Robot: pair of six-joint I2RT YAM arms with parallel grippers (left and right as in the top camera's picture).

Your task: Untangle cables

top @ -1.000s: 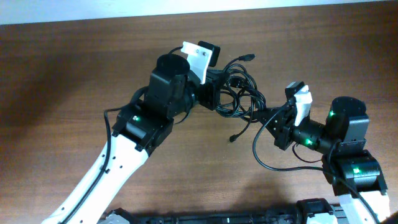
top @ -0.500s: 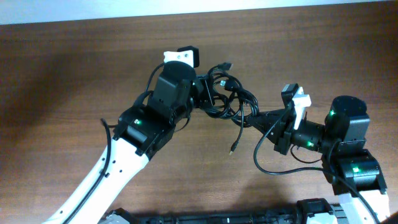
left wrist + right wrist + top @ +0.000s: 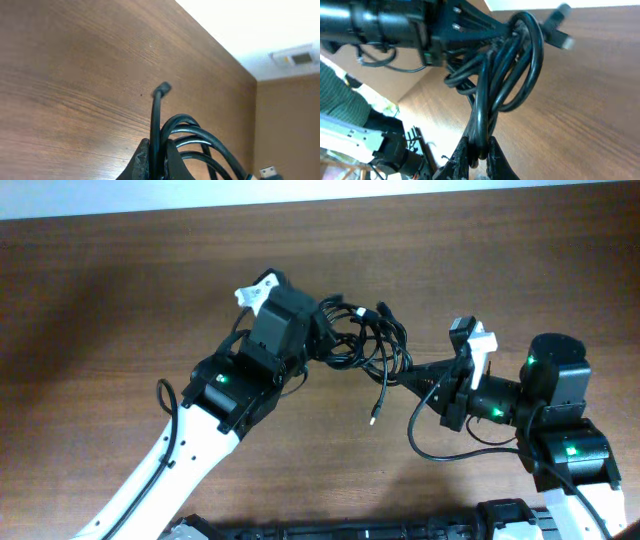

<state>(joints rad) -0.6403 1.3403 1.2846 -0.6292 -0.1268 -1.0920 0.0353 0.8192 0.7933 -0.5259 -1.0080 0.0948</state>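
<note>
The cables (image 3: 365,345) are a knotted bunch over the middle of the counter (image 3: 120,300), nearer its far edge, strung between both hands. The left hand (image 3: 322,332) is clamped on the bunch's left end and the right hand (image 3: 410,375) on strands at its right end, so its long axis runs hand to hand. A loose plug (image 3: 375,420) trails toward the near edge, closer to the right hand

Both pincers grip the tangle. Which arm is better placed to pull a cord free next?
Likely right: the right pincer is shut on strands at the edge of the bunched thin black cables, near the cord with the loose plug. The left pincer is shut at the dense knot, better as anchor.
</note>
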